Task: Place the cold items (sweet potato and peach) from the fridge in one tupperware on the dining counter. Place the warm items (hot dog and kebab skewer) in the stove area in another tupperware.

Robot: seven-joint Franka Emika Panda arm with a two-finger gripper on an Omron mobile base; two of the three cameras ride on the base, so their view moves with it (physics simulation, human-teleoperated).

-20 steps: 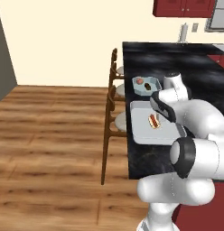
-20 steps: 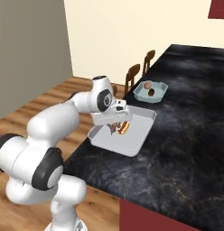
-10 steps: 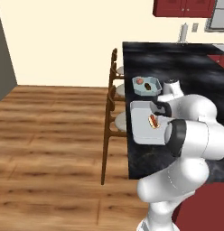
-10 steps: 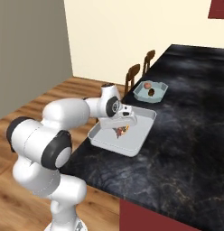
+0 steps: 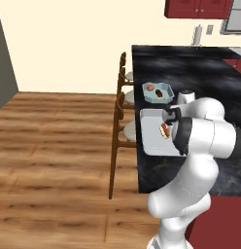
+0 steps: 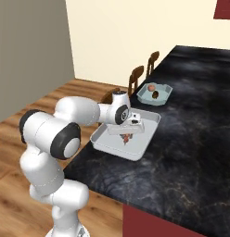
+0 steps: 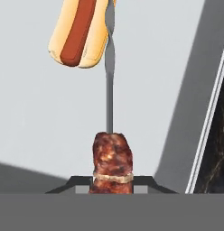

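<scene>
Tan-bunned hot dog [image 7: 80, 34]; brown kebab skewer [image 7: 112, 160]; grey tupperware [image 6: 144, 139].

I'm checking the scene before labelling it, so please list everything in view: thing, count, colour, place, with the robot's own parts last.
Counter: one, black marbled, carries both containers.
Large tupperware: one, light grey, near counter edge.
Small tupperware: one, pale blue-grey, farther along the counter, holds two small food items.
Hot dog: one, tan bun with red sausage, lying in the large tupperware.
Kebab skewer: one, brown meat on a grey stick, gripped over the large tupperware.
Chairs: brown wood, along the counter's side; count unclear.
Floor: brown wood planks.
Cabinets: dark red, high on the wall.
Arm: one, white with dark joints.
Hand: one, closed on the skewer.
</scene>
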